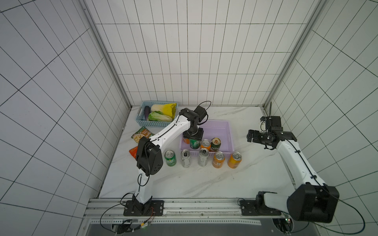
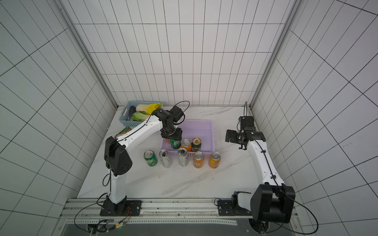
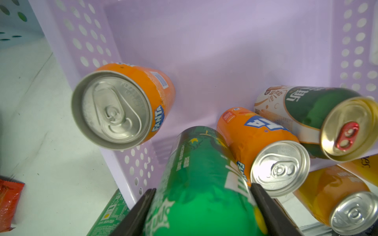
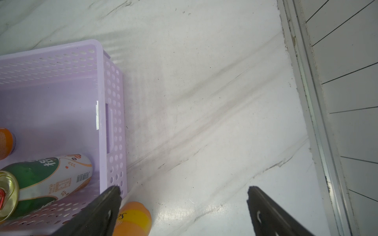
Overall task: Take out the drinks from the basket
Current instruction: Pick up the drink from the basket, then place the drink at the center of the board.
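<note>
The left tool (image 3: 202,189) is squeezed around a small green metal can (image 1: 194,144). The can is inside the shallow lilac plastic basket (image 1: 230,133) with holes in its sides, at the end near the left arm. I think this is the lifting-out step. Next the can must go straight up over the wall without bumping the small orange metal can (image 1: 205,144) beside it. Then it can join the five cans (image 1: 203,157) standing in a row on the white marble surface (image 1: 184,183). The right tool (image 4: 184,190) is spread wide and holds nothing, just beside the basket

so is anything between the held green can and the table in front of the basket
Yes: the basket's near wall, then two silver cans standing just outside it, in front of the green can.
</note>
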